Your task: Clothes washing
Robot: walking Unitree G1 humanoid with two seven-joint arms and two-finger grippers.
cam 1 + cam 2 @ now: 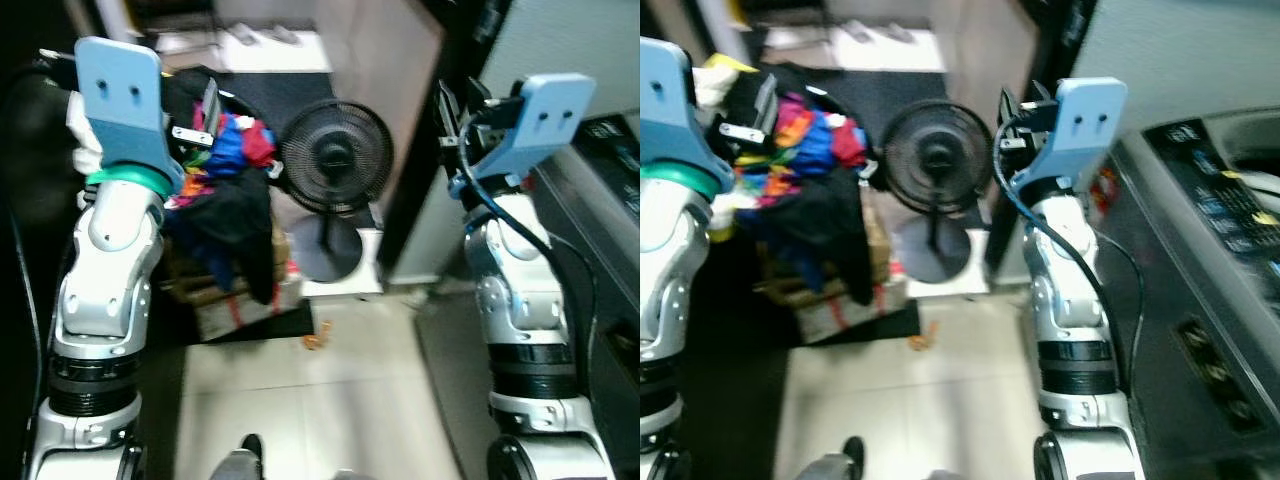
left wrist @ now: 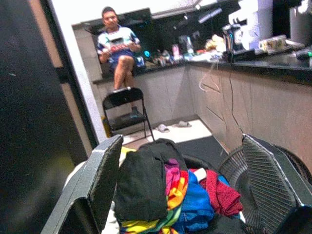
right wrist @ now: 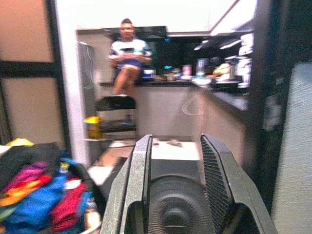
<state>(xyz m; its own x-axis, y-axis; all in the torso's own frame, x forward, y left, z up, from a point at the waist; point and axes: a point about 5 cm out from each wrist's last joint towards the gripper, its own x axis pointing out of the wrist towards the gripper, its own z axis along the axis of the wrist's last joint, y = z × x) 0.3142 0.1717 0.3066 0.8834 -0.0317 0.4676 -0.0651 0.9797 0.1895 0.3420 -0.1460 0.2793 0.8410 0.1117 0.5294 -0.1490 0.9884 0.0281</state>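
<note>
Held the left tool (image 2: 185,187) up high, with its two black fingers (image 2: 95,187) spread wide apart and nothing pinched between them. Pointed it at a big pile of clothes (image 1: 225,175) just below and in front. Saw black, blue, red and rainbow cloth all heaped up there, with one black piece hanging down the side. Could not tell what the pile sat on. Held the right tool (image 3: 178,190) up high too, fingers (image 3: 134,187) spread and holding nothing. Pointed that one at a round black fan (image 1: 335,158) standing on the floor (image 1: 330,400) just beside the clothes. Spotted a small orange scrap (image 1: 315,341) lying on the pale tiles near the bottom of the pile. Found a dark machine (image 1: 1215,260) with buttons on top close by the right arm, well apart from the clothes. Looked farther back from the left wrist and saw a person (image 2: 117,44) sitting up on a long table (image 2: 263,57), feet on a black folding chair (image 2: 127,109). Noticed a pair of slippers (image 2: 173,126) on the floor next to that chair.
</note>
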